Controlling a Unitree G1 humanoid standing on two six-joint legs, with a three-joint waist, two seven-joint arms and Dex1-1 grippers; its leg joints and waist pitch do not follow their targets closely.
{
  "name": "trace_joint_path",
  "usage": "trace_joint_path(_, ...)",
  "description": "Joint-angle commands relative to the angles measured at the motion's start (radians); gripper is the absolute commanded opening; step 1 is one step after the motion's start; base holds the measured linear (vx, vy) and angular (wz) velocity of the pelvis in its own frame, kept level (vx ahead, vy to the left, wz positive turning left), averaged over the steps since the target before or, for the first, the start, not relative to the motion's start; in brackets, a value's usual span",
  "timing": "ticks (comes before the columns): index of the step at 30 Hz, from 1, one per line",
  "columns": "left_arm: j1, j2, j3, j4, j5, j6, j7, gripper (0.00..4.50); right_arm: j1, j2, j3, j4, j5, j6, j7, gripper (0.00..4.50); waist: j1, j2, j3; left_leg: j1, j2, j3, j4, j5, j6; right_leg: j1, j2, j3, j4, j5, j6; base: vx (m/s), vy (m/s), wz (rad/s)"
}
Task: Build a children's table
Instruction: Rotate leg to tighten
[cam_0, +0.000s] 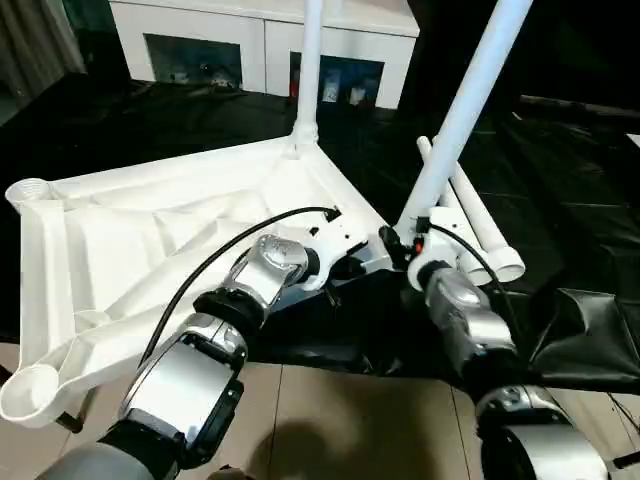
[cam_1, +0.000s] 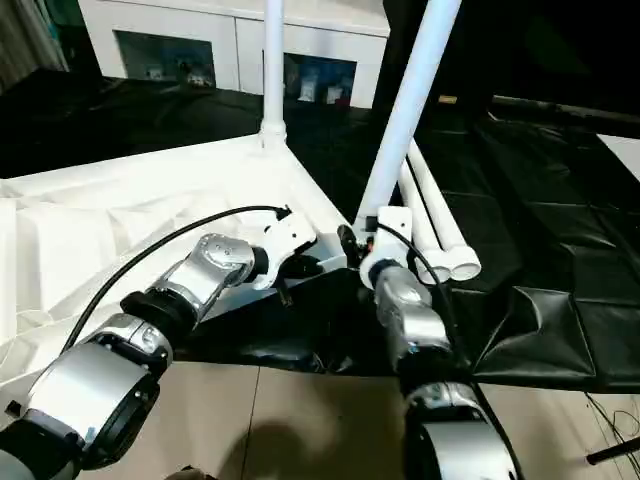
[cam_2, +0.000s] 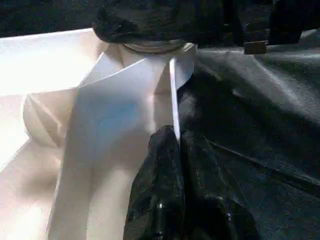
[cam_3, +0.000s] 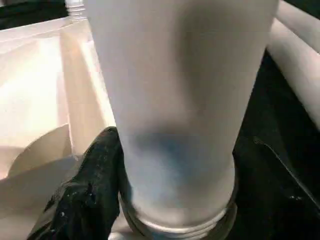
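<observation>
The children's table top (cam_0: 150, 240) lies upside down, ribs up, on the black-covered work table. One white leg (cam_0: 310, 60) stands upright in its far corner socket. A second leg (cam_0: 465, 110) leans to the right over the near right corner, with my right gripper (cam_0: 415, 228) closed around its lower part. One black finger (cam_3: 90, 180) presses its side, and its threaded end (cam_3: 175, 222) shows below. My left gripper (cam_2: 172, 145) is shut on the thin rim of the top beside that corner.
Two loose white legs (cam_0: 485, 225) lie on the black cloth (cam_0: 570, 200) to the right of my right arm. A white cabinet with glass doors (cam_0: 200, 40) stands behind. The table's front edge and pale floor (cam_0: 350, 420) are below my forearms.
</observation>
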Motion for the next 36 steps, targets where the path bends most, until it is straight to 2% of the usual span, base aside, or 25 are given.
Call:
trace_joint_path(1, -0.007, -0.027, 0.008, 0.016, 0.0, -0.074, 0.011, 0.0, 0.016, 0.027, -0.014, 0.061, 0.013, 0.012, -0.001, 3.37, 0.001, 0.01, -0.055, 0.011, 0.016, -0.006, -0.081, -0.233, 0.008, 0.036, -0.044, 0.03, -0.081, -0.129, -0.194, 0.0, 0.0, 0.0)
trace_joint_path(4, -0.006, -0.032, 0.006, 0.023, 0.0, -0.099, -0.002, 0.0, 0.016, 0.017, -0.012, 0.054, 0.003, -0.004, -0.004, 3.54, 0.002, 0.008, -0.058, 0.011, 0.017, -0.004, -0.08, -0.199, 0.025, 0.041, -0.045, 0.029, -0.077, -0.074, -0.212, 0.0, 0.0, 0.0)
trace_joint_path(6, -0.005, -0.034, 0.008, 0.023, -0.003, -0.111, -0.01, 0.0, 0.02, 0.009, -0.007, 0.042, -0.005, -0.01, -0.006, 3.73, 0.002, 0.011, -0.06, 0.012, 0.017, -0.003, -0.078, -0.19, 0.031, 0.043, -0.045, 0.029, -0.076, -0.059, -0.219, 0.0, 0.0, 0.0)
trace_joint_path(9, -0.009, -0.048, 0.021, 0.029, -0.013, -0.194, -0.009, 0.0, 0.083, -0.037, 0.032, -0.115, -0.049, -0.002, 0.003, 3.73, 0.008, 0.014, -0.06, 0.013, 0.017, -0.001, -0.077, -0.174, 0.038, 0.046, -0.045, 0.03, -0.077, -0.056, -0.216, 0.0, 0.0, 0.0)
trace_joint_path(11, -0.022, -0.054, 0.034, 0.033, -0.018, -0.246, 0.025, 0.0, 0.148, -0.059, 0.042, -0.265, -0.047, 0.055, 0.026, 3.73, 0.019, 0.01, -0.064, 0.014, 0.016, 0.0, -0.073, -0.133, 0.059, 0.051, -0.043, 0.031, -0.073, 0.004, -0.202, 0.0, 0.0, 0.0)
trace_joint_path(12, -0.022, -0.054, 0.034, 0.033, -0.018, -0.246, 0.025, 0.44, 0.148, -0.059, 0.042, -0.265, -0.047, 0.055, 0.026, 3.74, 0.02, 0.012, -0.065, 0.014, 0.014, 0.0, -0.07, -0.116, 0.07, 0.052, -0.041, 0.032, -0.071, 0.028, -0.2, 0.0, 0.0, 0.0)
trace_joint_path(13, -0.033, -0.056, 0.047, 0.032, -0.03, -0.25, 0.023, 0.44, 0.182, -0.071, 0.047, -0.338, -0.038, 0.091, 0.045, 3.74, 0.021, 0.01, -0.067, 0.01, 0.015, 0.0, -0.068, -0.095, 0.084, 0.053, -0.044, 0.031, -0.066, 0.053, -0.204, 0.0, 0.0, 0.0)
trace_joint_path(14, -0.049, -0.057, 0.065, 0.032, -0.045, -0.248, 0.024, 0.55, 0.223, -0.088, 0.057, -0.418, -0.032, 0.133, 0.072, 3.74, 0.025, 0.017, -0.069, 0.01, 0.014, 0.001, -0.066, -0.077, 0.095, 0.054, -0.041, 0.03, -0.065, 0.083, -0.204, 0.0, 0.0, 0.0)
trace_joint_path(15, -0.065, -0.058, 0.085, 0.03, -0.066, -0.238, 0.012, 0.55, 0.268, -0.109, 0.072, -0.496, -0.03, 0.173, 0.099, 3.74, 0.029, 0.018, -0.068, 0.009, 0.014, 0.0, -0.064, -0.077, 0.103, 0.055, -0.043, 0.03, -0.064, 0.106, -0.211, 0.0, 0.0, 0.0)
trace_joint_path(16, -0.073, -0.056, 0.093, 0.025, -0.071, -0.249, 0.021, 0.55, 0.298, -0.125, 0.086, -0.541, -0.033, 0.19, 0.116, 3.74, 0.031, 0.024, -0.076, 0.009, 0.015, -0.002, -0.062, -0.064, 0.103, 0.059, -0.045, 0.03, -0.058, 0.13, -0.219, 0.0, 0.0, 0.0)
trace_joint_path(17, -0.08, -0.053, 0.105, 0.02, -0.08, -0.258, 0.03, 0.77, 0.329, -0.143, 0.1, -0.587, -0.034, 0.211, 0.135, 3.74, 0.032, 0.023, -0.077, 0.008, 0.017, -0.003, -0.059, -0.04, 0.11, 0.057, -0.04, 0.027, -0.054, 0.18, -0.228, 0.0, 0.0, 0.0)
trace_joint_path(19, -0.087, -0.049, 0.119, 0.013, -0.092, -0.261, 0.035, 0.92, 0.361, -0.164, 0.118, -0.636, -0.025, 0.232, 0.162, 3.74, 0.029, 0.019, -0.075, 0.002, 0.016, -0.003, -0.057, -0.043, 0.116, 0.057, -0.042, 0.025, -0.052, 0.193, -0.237, 0.0, 0.0, 0.0)
trace_joint_path(21, -0.101, -0.032, 0.137, 0.002, -0.102, -0.243, 0.035, 0.98, 0.421, -0.203, 0.152, -0.739, -0.006, 0.29, 0.211, 3.74, 0.024, 0.016, -0.068, 0.0, 0.016, -0.003, -0.06, -0.087, 0.111, 0.058, -0.045, 0.025, -0.059, 0.125, -0.232, 0.0, 0.0, 0.0)
trace_joint_path(22, -0.106, -0.018, 0.139, -0.002, -0.096, -0.231, 0.043, 0.98, 0.443, -0.216, 0.164, -0.783, 0.003, 0.32, 0.233, 3.74, 0.026, 0.014, -0.068, 0.0, 0.016, -0.003, -0.061, -0.097, 0.112, 0.058, -0.045, 0.025, -0.061, 0.106, -0.227, 0.0, 0.0, 0.0)
trace_joint_path(24, -0.11, 0.02, 0.139, -0.025, -0.086, -0.193, 0.039, 1.37, 0.468, -0.227, 0.183, -0.835, 0.019, 0.362, 0.27, 3.74, 0.023, 0.015, -0.066, 0.0, 0.016, -0.003, -0.063, -0.117, 0.106, 0.057, -0.045, 0.026, -0.065, 0.056, -0.21, 0.0, 0.0, 0.0)
trace_joint_path(25, -0.109, 0.056, 0.149, -0.054, -0.087, -0.142, 0.036, 1.4, 0.468, -0.224, 0.2, -0.834, 0.018, 0.367, 0.289, 3.74, 0.021, 0.015, -0.066, -0.001, 0.015, -0.005, -0.064, -0.127, 0.099, 0.056, -0.045, 0.025, -0.067, 0.026, -0.204, 0.0, 0.0, 0.0)
trace_joint_path(28, -0.079, 0.176, 0.158, -0.159, -0.073, -0.029, -0.001, 1.42, 0.453, -0.206, 0.233, -0.809, -0.003, 0.368, 0.296, 3.74, 0.013, 0.021, -0.064, 0.002, 0.018, -0.007, -0.068, -0.144, 0.07, 0.048, -0.044, 0.025, -0.067, -0.019, -0.216, 0.0, 0.0, 0.0)
trace_joint_path(29, -0.068, 0.204, 0.154, -0.186, -0.059, -0.016, -0.002, 1.63, 0.449, -0.199, 0.234, -0.806, -0.004, 0.374, 0.291, 3.74, 0.009, 0.022, -0.063, 0.001, 0.018, -0.008, -0.069, -0.151, 0.061, 0.047, -0.043, 0.025, -0.067, -0.025, -0.222, 0.0, 0.0, 0.0)
trace_joint_path(30, -0.045, 0.249, 0.153, -0.231, -0.044, 0.006, -0.015, 1.82, 0.439, -0.189, 0.236, -0.794, -0.006, 0.376, 0.284, 3.74, 0.009, 0.029, -0.065, 0.005, 0.02, -0.009, -0.07, -0.147, 0.049, 0.045, -0.044, 0.025, -0.063, -0.02, -0.224, 0.0, 0.0, 0.0)
trace_joint_path(31, -0.033, 0.273, 0.153, -0.255, -0.036, 0.018, -0.024, 1.82, 0.433, -0.184, 0.237, -0.787, -0.007, 0.377, 0.28, 3.74, 0.006, 0.03, -0.065, 0.003, 0.02, -0.009, -0.071, -0.141, 0.046, 0.045, -0.043, 0.025, -0.062, -0.012, -0.224, 0.0, 0.0, 0.0)
trace_joint_path(32, -0.01, 0.311, 0.157, -0.298, -0.024, 0.046, -0.027, 1.88, 0.429, -0.176, 0.238, -0.785, -0.005, 0.378, 0.274, 3.74, 0.009, 0.041, -0.068, 0.012, 0.024, -0.01, -0.07, -0.134, 0.031, 0.041, -0.042, 0.024, -0.057, 0.014, -0.231, 0.0, 0.0, 0.0)
trace_joint_path(33, 0.008, 0.349, 0.157, -0.325, -0.005, 0.063, -0.026, 1.93, 0.425, -0.167, 0.236, -0.784, 0.005, 0.384, 0.272, 3.55, 0.005, 0.04, -0.069, 0.009, 0.022, -0.008, -0.069, -0.112, 0.025, 0.043, -0.037, 0.024, -0.053, 0.054, -0.233, 0.0, 0.0, 0.0)
trace_joint_path(34, 0.022, 0.382, 0.157, -0.341, 0.015, 0.078, -0.02, 1.59, 0.423, -0.159, 0.235, -0.786, 0.013, 0.389, 0.27, 3.37, 0.006, 0.041, -0.069, 0.01, 0.019, -0.007, -0.068, -0.105, 0.025, 0.041, -0.035, 0.024, -0.053, 0.071, -0.233, 0.0, 0.0, 0.0)
trace_joint_path(35, 0.024, 0.389, 0.157, -0.344, 0.019, 0.081, -0.019, 1.53, 0.423, -0.158, 0.235, -0.786, 0.015, 0.391, 0.27, 3.37, 0.01, 0.046, -0.071, 0.013, 0.019, -0.007, -0.066, -0.094, 0.022, 0.04, -0.034, 0.024, -0.049, 0.105, -0.234, 0.0, 0.0, 0.0)
trace_joint_path(36, 0.043, 0.435, 0.156, -0.365, 0.044, 0.106, -0.011, 1.57, 0.42, -0.151, 0.234, -0.787, 0.022, 0.399, 0.269, 3.34, 0.011, 0.045, -0.071, 0.012, 0.017, -0.006, -0.065, -0.086, 0.021, 0.041, -0.033, 0.024, -0.048, 0.118, -0.234, 0.0, 0.0, 0.0)
